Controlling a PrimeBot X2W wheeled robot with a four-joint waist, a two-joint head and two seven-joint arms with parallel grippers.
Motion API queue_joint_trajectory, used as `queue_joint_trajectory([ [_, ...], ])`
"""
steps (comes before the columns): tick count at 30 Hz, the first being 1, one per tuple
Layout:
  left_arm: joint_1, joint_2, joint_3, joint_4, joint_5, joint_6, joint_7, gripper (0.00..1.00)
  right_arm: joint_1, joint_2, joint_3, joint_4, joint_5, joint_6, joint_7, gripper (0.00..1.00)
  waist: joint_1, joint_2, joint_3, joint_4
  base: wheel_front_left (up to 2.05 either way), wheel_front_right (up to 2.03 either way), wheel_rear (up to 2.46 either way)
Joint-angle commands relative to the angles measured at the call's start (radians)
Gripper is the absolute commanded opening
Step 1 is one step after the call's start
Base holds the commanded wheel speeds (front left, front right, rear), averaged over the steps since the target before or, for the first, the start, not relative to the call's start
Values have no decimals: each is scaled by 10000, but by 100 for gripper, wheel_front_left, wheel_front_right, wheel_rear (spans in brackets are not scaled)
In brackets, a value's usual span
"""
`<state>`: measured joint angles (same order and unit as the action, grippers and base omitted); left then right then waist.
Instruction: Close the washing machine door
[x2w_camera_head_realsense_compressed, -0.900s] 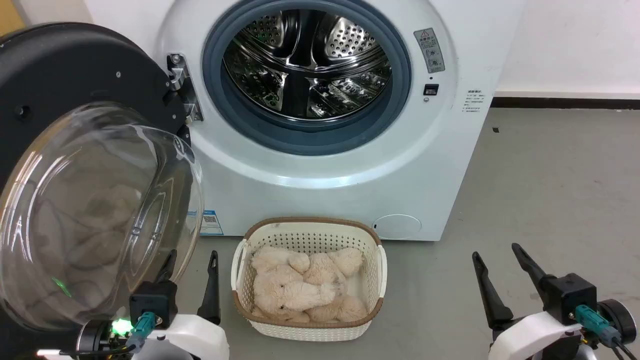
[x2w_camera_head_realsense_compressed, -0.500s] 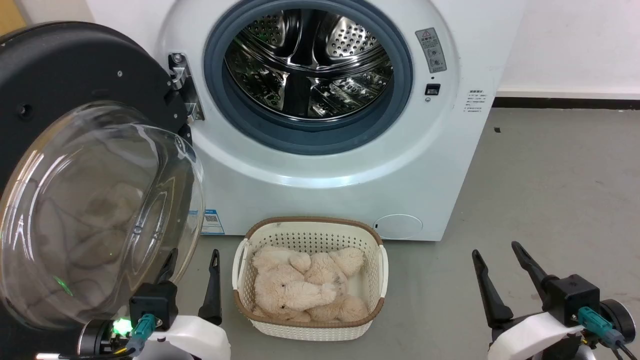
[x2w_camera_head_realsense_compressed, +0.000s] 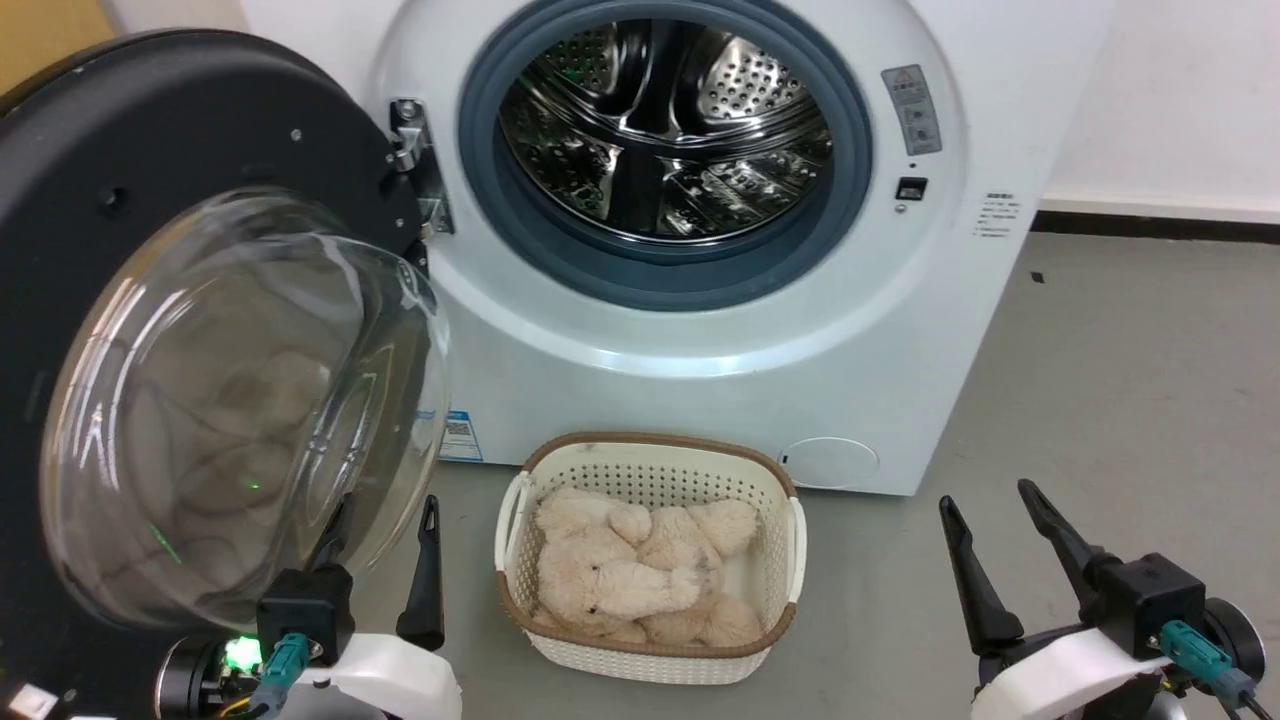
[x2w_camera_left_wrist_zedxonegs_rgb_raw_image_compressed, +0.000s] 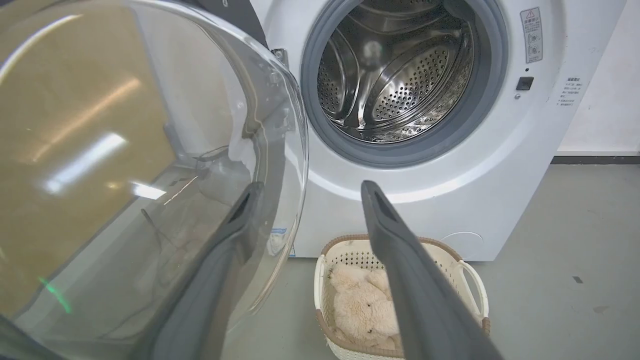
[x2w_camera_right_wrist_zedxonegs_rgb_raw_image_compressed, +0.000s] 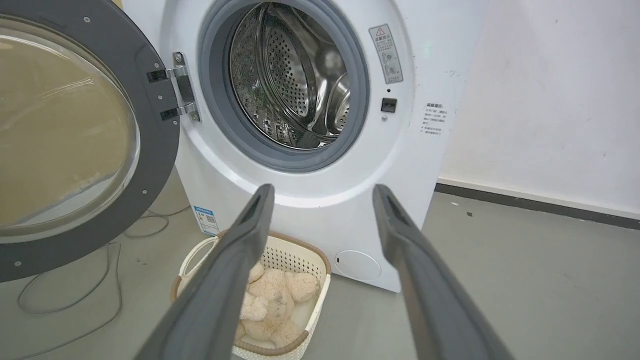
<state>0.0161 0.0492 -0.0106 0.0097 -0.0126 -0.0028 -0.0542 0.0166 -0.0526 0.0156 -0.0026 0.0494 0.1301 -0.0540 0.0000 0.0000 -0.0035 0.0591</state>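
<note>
The washing machine (x2w_camera_head_realsense_compressed: 700, 380) stands ahead with its porthole uncovered, showing the steel drum (x2w_camera_head_realsense_compressed: 665, 130). The washing machine door (x2w_camera_head_realsense_compressed: 200, 150) hangs wide open on the left hinge, matte back and bulging glass bowl (x2w_camera_head_realsense_compressed: 240, 400) facing me. My left gripper (x2w_camera_head_realsense_compressed: 385, 502) is open, low by the bowl's lower right edge. In the left wrist view the left gripper (x2w_camera_left_wrist_zedxonegs_rgb_raw_image_compressed: 311, 184) has one finger seen through the glass (x2w_camera_left_wrist_zedxonegs_rgb_raw_image_compressed: 150, 150); contact is unclear. My right gripper (x2w_camera_head_realsense_compressed: 984, 493) is open over bare floor at the right, and in its wrist view the right gripper (x2w_camera_right_wrist_zedxonegs_rgb_raw_image_compressed: 322, 186) points at the machine (x2w_camera_right_wrist_zedxonegs_rgb_raw_image_compressed: 400, 165), holding nothing.
A cream perforated basket (x2w_camera_head_realsense_compressed: 650, 460) holding a beige plush toy (x2w_camera_head_realsense_compressed: 620, 580) sits on the floor before the machine, between the grippers. A cable (x2w_camera_right_wrist_zedxonegs_rgb_raw_image_compressed: 75, 300) lies on the floor under the door (x2w_camera_right_wrist_zedxonegs_rgb_raw_image_compressed: 160, 150). Grey floor (x2w_camera_head_realsense_compressed: 1120, 380) stretches right, up to a white wall.
The whole head picture has shifted right, so the camera has moved. The door keeps the same open angle and both grippers stay open in place.
</note>
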Motion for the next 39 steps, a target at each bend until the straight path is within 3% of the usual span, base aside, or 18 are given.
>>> queue_joint_trajectory([
  [1,46,4,24,18,-102,9,-119,100,125,-25,47,-65,158,2,-122,100,0,0,-17,154,0,0,0],
  [39,296,6,210,-185,-342,118,-891,100,93,-97,635,-74,880,3,-894,100,0,0,-55,2206,0,0,0],
])
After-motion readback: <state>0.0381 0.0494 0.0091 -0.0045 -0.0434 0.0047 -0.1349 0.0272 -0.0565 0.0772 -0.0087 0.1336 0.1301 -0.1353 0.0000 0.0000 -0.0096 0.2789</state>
